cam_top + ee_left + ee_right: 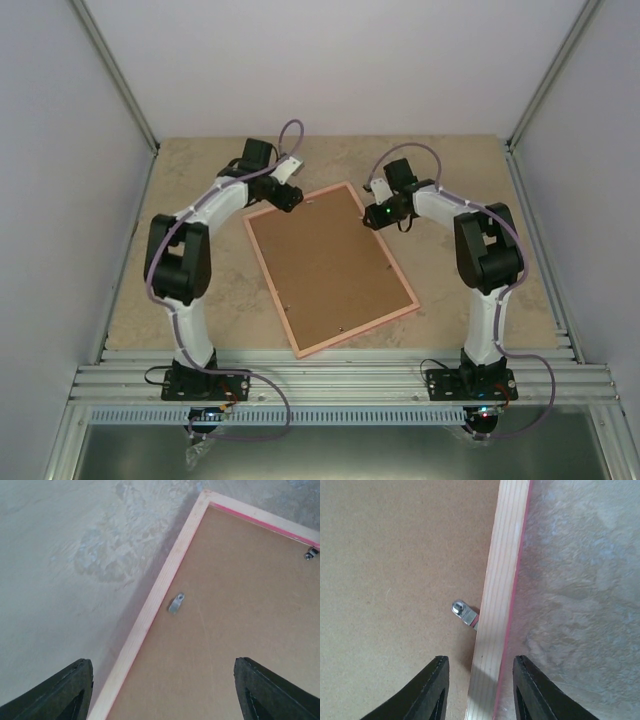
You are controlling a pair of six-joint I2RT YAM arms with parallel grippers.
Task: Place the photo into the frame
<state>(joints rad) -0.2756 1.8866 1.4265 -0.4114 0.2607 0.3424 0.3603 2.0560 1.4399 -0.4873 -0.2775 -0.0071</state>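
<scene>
Presently the right gripper (480, 658) stands partly spread at the bottom centre of its wrist view, its fingers astride the bare-wood right rail of the frame (501, 555) without pinching it. A small metal turn clip (464, 613) sits just above the fingers, reaching from the rail over the brown backing board (395, 555). The left gripper (162, 661) is spread wide and empty, poised over the far rail near the frame's far corner, with a far-rail clip (176, 602) at the centre of that view. The frame lies face down and skewed at the centre of the overhead view on the mottled table (470, 165), backing board seated, pink showing only along its edges. The photo is not visible in any view; whether it lies under the board cannot be told. Judgement: the step in hand concerns the clips, either releasing the board or securing it. The next move calls for a fingertip set precisely against the small clip and a short turn, without shifting the frame.
</scene>
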